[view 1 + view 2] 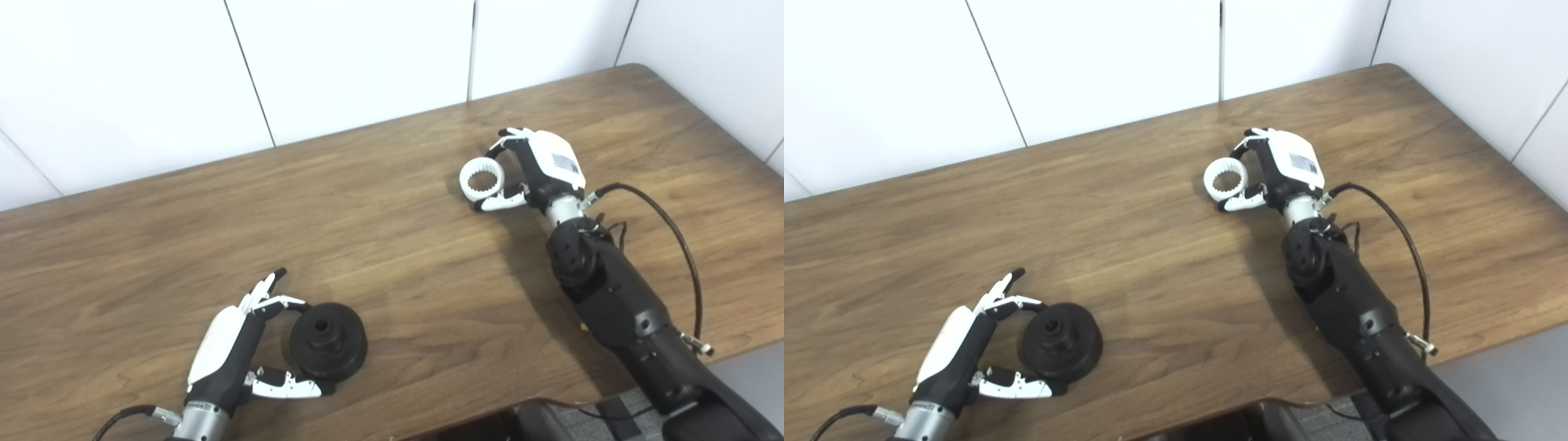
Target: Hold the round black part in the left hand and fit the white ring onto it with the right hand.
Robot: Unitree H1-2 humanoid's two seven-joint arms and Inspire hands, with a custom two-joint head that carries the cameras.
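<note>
Brown wood-grain table [392, 245], round black part [329, 342] near its front-left edge, white ring [482, 180] far right.

1. Round black part [328, 342] on table [392, 257], near-left, between left hand [236, 349] fingers and thumb.
2. White ring [482, 179] far-right, in right hand [542, 168], well apart.

The white-and-black left hand [236, 349] is cut off at its wrist by the bottom edge, so its arm does not show. The underside of the round black rubber-like part [329, 341] beside its fingers is hidden against the brown wooden table [392, 257]. At the white-and-black right hand [539, 168], the fingers and thumb are in plain view on the white toothed plastic ring [482, 179], so the grip can be seen.
</note>
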